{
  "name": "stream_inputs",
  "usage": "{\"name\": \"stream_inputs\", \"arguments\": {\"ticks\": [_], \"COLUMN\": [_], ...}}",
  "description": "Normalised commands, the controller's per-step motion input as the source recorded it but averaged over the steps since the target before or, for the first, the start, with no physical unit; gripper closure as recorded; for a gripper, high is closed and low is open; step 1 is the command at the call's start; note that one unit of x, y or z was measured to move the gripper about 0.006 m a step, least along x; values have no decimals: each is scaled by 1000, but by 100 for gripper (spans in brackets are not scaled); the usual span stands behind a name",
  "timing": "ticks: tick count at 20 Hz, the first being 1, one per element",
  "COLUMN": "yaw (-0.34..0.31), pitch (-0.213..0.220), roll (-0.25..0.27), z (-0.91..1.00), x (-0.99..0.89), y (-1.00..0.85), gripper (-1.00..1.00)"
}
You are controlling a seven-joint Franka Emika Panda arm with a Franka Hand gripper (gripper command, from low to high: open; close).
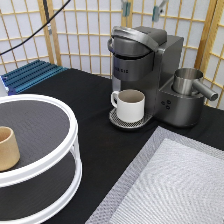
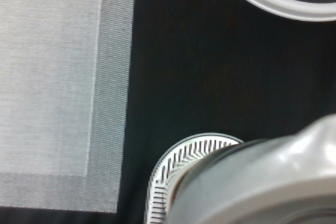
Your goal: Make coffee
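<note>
Looking across the table, you find the gripper's fingertips at the top edge of the exterior view. Your coffee maker point(image 1: 150, 70) stands with its lid down, a white mug point(image 1: 129, 104) on its round drip tray point(image 2: 176, 172). No coffee pod shows anywhere. A tan cup point(image 1: 8, 148) sits on the white two-tier stand point(image 1: 60, 160), and a grey mat point(image 1: 170, 185) lies at the exterior view's bottom right.

Some small light letters are seen on the dark front of the coffee machine point(image 1: 131, 70), just above the white mug point(image 1: 131, 104), but they cannot be read. No other words, numbers or signs can be made out on anything in either view.
</note>
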Motion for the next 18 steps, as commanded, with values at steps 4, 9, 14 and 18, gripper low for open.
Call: {"name": "stream_inputs", "arguments": {"ticks": [4, 9, 14, 18], "yaw": [-12, -4, 2, 1], "pitch": [3, 0, 15, 4], "roll": [43, 0, 0, 0], "z": [46, -98, -691, -961], "x": [3, -137, -290, -391], "y": [-826, -284, -41, -349], "gripper": [-100, -100, -100, -100]}}
